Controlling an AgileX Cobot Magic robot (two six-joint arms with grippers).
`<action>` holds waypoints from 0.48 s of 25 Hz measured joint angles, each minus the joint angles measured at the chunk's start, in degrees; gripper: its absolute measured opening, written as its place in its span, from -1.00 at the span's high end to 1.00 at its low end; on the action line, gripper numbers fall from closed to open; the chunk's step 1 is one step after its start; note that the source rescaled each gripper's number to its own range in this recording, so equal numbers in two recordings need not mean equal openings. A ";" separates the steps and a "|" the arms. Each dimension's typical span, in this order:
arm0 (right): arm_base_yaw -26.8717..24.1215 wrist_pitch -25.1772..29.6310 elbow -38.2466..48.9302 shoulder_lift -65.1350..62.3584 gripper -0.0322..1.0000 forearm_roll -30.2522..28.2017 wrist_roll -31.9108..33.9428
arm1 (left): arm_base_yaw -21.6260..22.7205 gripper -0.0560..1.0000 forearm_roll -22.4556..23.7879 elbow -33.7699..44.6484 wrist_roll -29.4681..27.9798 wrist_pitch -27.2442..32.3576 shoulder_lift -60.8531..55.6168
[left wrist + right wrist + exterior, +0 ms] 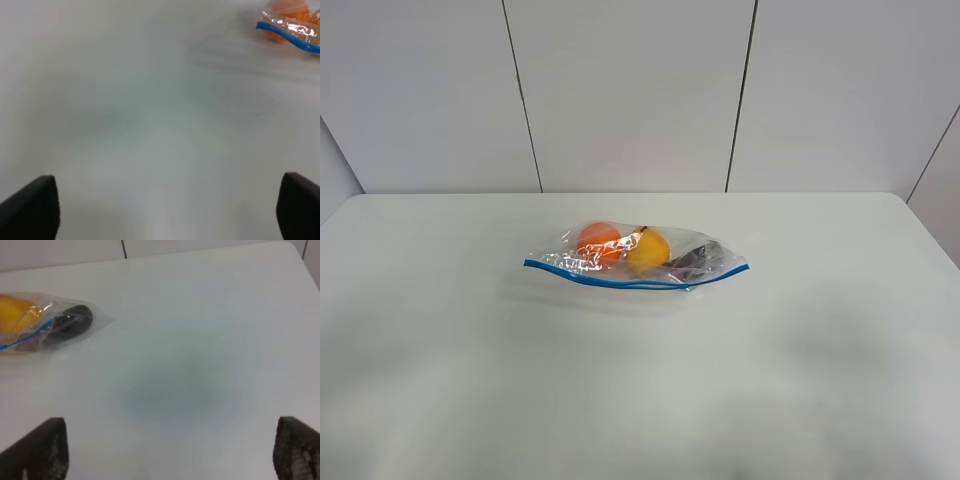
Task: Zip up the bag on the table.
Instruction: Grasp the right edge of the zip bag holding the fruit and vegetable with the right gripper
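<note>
The bag (636, 262) lies untouched on the counter (640, 400) — left pincer (165, 207) and right pincer (170, 447) gape empty, well apart from it; zipping not yet begun.

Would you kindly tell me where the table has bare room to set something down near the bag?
The table is bare from the blue seal strip of the bag to the near edge, and on both sides out to the left and right edges. A narrower strip lies behind the bag. Only its spot is taken.
</note>
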 joint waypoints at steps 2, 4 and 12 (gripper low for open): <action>0.00 0.00 0.00 0.00 -0.79 0.00 0.00 | 0.00 -1.00 0.00 0.00 0.00 0.00 0.00; 0.00 0.00 0.00 0.00 -0.79 0.00 0.00 | 0.00 -1.00 0.00 0.00 0.00 0.00 0.00; 0.00 0.00 0.00 0.00 -0.79 0.00 0.00 | 0.00 -1.00 0.00 0.00 0.00 0.00 0.00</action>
